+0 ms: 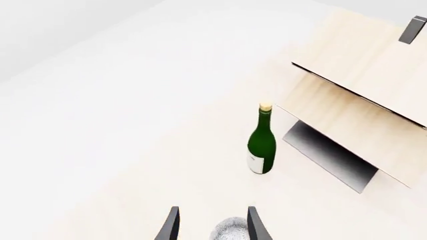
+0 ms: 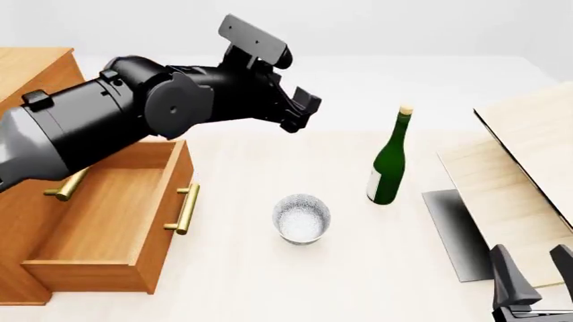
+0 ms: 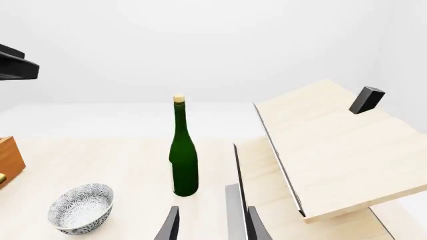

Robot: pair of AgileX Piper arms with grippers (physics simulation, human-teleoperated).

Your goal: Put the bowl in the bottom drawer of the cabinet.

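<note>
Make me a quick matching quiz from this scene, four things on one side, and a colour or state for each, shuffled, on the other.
Things:
1. bowl
2. bottle
3. bottom drawer
4. left gripper

Descriptions:
A. pulled open, nothing inside
B. raised above the table, holding nothing
C. green, standing upright
D. white with grey speckles, on the table

Pairs: 1-D, 2-C, 3-A, 4-B

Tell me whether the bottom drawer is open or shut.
Open. The bottom drawer is pulled out from the cabinet, its empty inside showing; the bowl sits on the table beside it.
</note>
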